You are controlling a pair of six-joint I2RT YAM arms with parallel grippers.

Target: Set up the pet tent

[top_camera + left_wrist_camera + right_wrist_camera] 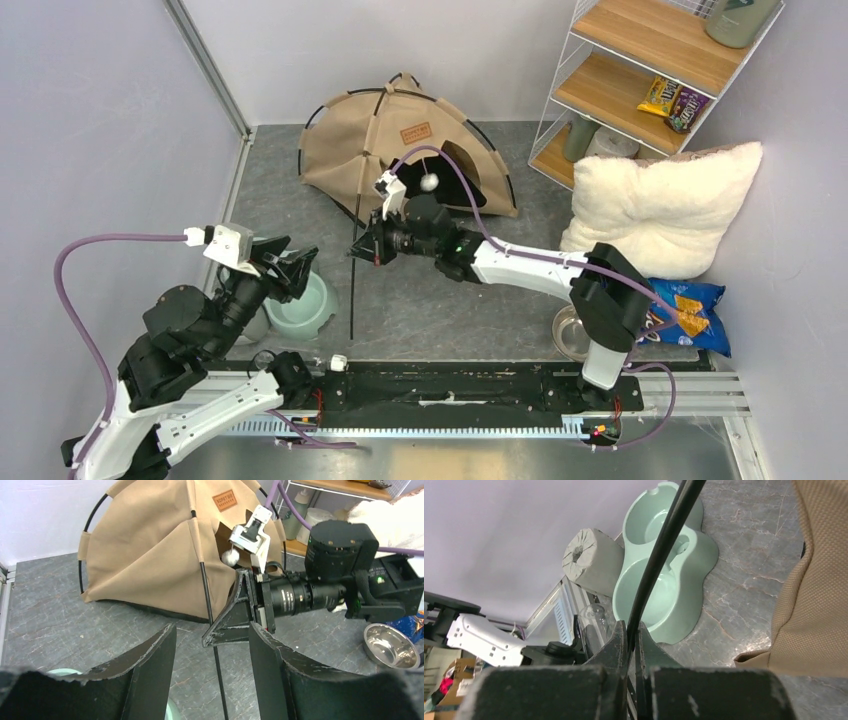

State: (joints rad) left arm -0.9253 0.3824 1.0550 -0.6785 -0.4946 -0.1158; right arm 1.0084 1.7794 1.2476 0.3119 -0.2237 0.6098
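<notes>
The pet tent (400, 145) is tan fabric with a black base and lies half-collapsed at the back of the grey floor. One thin black pole (353, 290) runs out of it toward the near rail. My right gripper (357, 250) is shut on that pole. In the right wrist view the pole (659, 555) passes straight between the closed fingers of the right gripper (633, 630). My left gripper (302, 268) is open to the left of the pole, above the green bowl. In the left wrist view the left gripper (212, 670) has the pole (220, 680) beyond the tips of its spread fingers, untouched.
A mint-green double pet bowl (300, 308) sits under the left gripper, with a grey roll (591, 560) beside it. A fluffy white pillow (660, 205), a blue snack bag (692, 315) and a steel bowl (570, 335) lie at the right. A wire shelf (650, 70) stands back right.
</notes>
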